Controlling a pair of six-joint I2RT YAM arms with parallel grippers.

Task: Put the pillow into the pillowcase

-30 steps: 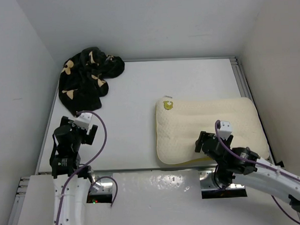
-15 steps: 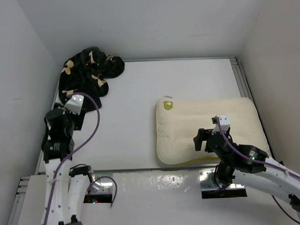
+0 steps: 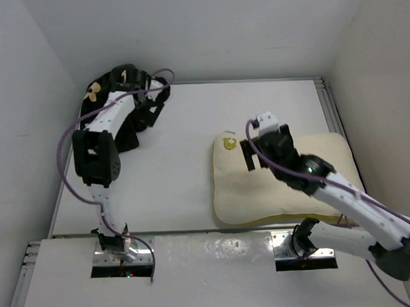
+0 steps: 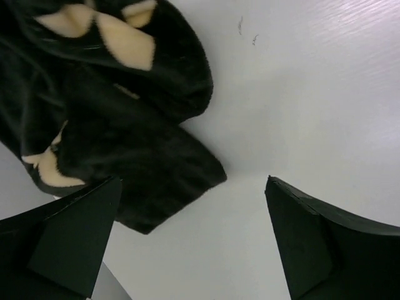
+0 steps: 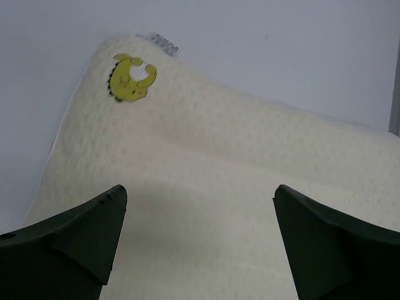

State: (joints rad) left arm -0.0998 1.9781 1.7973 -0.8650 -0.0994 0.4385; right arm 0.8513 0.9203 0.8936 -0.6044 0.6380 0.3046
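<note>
The cream-yellow pillow [image 3: 236,189] lies flat at the right of the table, its yellow-green logo [image 3: 229,144] at the far left corner. In the right wrist view the pillow [image 5: 237,156], logo [image 5: 132,77] and white tag [image 5: 164,42] show clearly. My right gripper [image 3: 254,155] [image 5: 200,194] hangs open and empty above the pillow's left part. The black pillowcase [image 3: 95,97] with tan flowers is crumpled at the back left corner, partly hidden by my left arm. My left gripper [image 3: 148,112] [image 4: 194,187] is open and empty, over the pillowcase's edge [image 4: 112,119].
White walls close in the table at the left, back and right. A metal rail [image 3: 329,112] runs along the table's right side. The table [image 3: 184,127] is white between the pillowcase and the pillow.
My left arm has stretched from the near left out to the pillowcase at the back. My right gripper has moved from the pillow's near edge up and left toward the logo corner.
</note>
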